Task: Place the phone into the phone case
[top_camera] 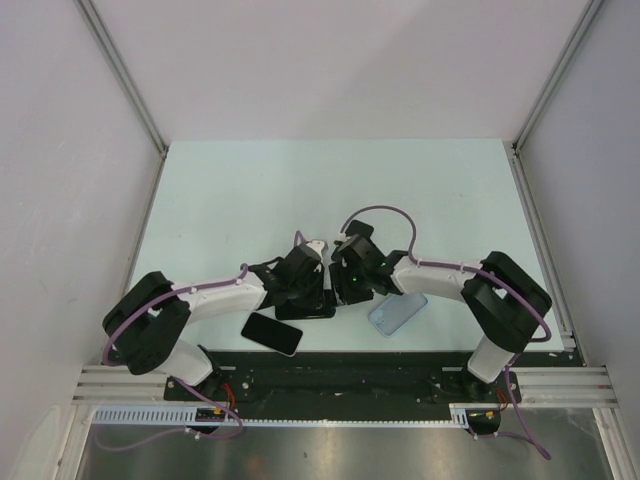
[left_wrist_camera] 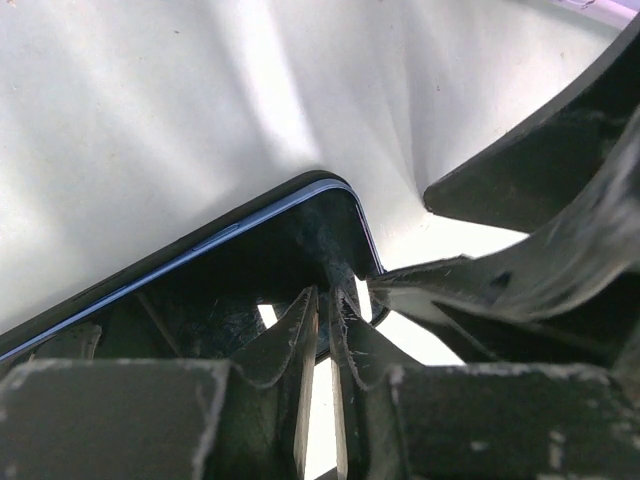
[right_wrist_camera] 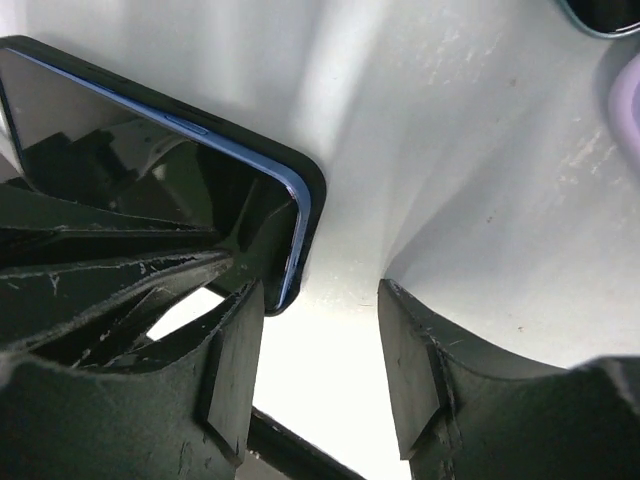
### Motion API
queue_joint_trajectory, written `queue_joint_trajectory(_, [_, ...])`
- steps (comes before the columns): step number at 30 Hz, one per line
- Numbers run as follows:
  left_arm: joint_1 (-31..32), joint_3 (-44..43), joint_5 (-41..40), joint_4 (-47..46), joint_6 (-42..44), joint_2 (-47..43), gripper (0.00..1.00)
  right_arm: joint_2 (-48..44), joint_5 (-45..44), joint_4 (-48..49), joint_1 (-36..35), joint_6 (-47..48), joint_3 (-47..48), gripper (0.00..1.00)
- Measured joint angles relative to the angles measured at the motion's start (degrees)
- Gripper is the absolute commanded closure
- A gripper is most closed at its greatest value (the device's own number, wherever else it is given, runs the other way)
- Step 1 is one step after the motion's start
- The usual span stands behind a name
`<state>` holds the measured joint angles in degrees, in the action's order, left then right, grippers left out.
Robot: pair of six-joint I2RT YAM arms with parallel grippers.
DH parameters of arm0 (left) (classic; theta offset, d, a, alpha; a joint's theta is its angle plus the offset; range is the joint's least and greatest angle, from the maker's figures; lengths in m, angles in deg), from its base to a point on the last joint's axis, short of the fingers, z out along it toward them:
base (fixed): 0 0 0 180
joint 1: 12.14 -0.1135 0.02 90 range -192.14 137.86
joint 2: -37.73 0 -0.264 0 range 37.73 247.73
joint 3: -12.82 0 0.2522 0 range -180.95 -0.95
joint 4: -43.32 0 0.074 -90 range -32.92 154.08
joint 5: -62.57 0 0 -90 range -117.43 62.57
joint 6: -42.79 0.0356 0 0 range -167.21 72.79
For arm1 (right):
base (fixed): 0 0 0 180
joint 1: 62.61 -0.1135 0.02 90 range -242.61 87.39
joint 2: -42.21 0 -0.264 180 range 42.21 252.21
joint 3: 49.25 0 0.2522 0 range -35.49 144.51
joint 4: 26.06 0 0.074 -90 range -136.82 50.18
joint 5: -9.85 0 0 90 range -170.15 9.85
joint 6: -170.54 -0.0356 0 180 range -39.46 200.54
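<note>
The phone, with a dark screen and a blue frame, sits inside a black phone case whose rim wraps its corner. In the top view this phone lies under the left gripper head near the table's front. My left gripper is shut on one corner of the cased phone, its fingers almost together. My right gripper stands open beside another corner. Its left finger is close to the case, and mostly bare table shows between its fingers.
A second black phone lies flat near the front edge, left of the grippers. A pale blue translucent slab lies under the right forearm. A dark rounded corner and a purple cable show at the right wrist view's edge.
</note>
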<state>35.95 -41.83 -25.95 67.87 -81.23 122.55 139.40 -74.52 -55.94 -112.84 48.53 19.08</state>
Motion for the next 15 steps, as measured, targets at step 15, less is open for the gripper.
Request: queue_joint_trajectory(15, [0.1,-0.2,-0.3,0.1,0.3,0.2,0.84,4.7,25.1,22.5,12.8,-1.2,-6.6,0.57])
